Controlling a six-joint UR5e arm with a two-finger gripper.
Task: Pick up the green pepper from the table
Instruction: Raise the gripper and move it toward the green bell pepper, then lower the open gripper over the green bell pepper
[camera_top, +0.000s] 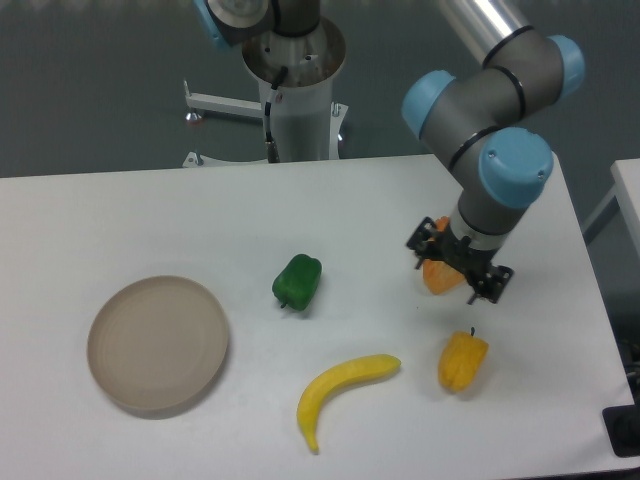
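The green pepper (297, 282) lies on its side near the middle of the bench (120, 210), its short stem end pointing down toward the front edge, with bare white surface all round it. Nothing touches it, so the approach from above looks open. To its left, well apart, sits a round beige plate (157, 344); below and to the right a banana (343, 387) curves along the bench, near but clear of the pepper.

Further right are two distractors: a yellow-orange pepper (462, 361) standing alone near the front right, and an orange piece of food (440, 273) partly hidden under the arm's wrist.

The pincer (458, 268) hangs on the right side of the bench, directly over that orange piece and well apart from the green pepper. Its two fingers point downward and look spread, with nothing between them; the orange piece shows below and behind them rather than in their grip, though the angle makes that hard to judge exactly. The arm (487, 130) reaches in from the upper right, with its base post (298, 95) standing behind the bench.

By my judgement the task is at its reaching stage: the pickup is not yet done, and the pincer needs to travel left across the bench, then descend with its fingers straddling the pepper's blocky body. The glossy, lobed skin may slip if the grip lands off centre.
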